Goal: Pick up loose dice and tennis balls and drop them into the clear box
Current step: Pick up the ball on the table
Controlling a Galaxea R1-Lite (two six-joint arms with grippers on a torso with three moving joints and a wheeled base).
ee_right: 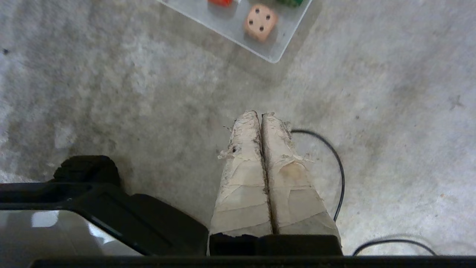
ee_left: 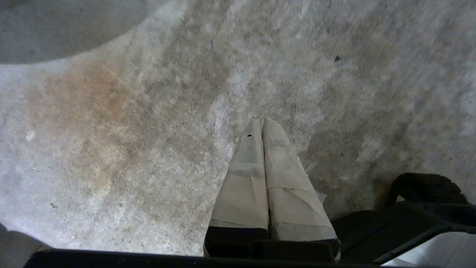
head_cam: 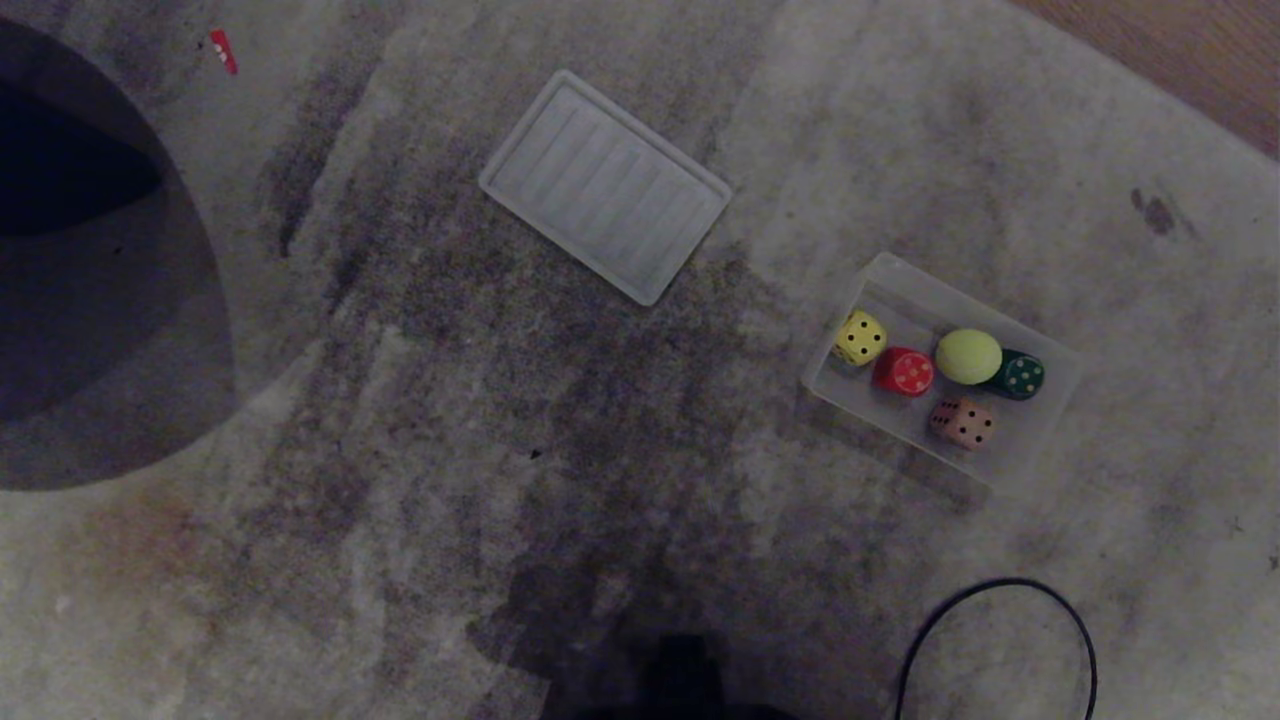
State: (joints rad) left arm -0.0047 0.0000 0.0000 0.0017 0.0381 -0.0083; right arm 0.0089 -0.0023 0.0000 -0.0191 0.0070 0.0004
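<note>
The clear box sits on the grey carpet at the right of the head view. Inside it lie a yellow die, a red die, a tennis ball, a dark green die and a pinkish-brown die. In the right wrist view the box corner and the pinkish-brown die show beyond my right gripper, which is shut and empty above bare carpet. My left gripper is shut too, with nothing in it, over carpet. Neither arm shows in the head view.
A flat ribbed translucent panel lies on the carpet at the upper middle. A small red scrap lies far upper left. A black cable loop curls at the lower right. A dark round shape fills the left edge. Wood floor borders the carpet.
</note>
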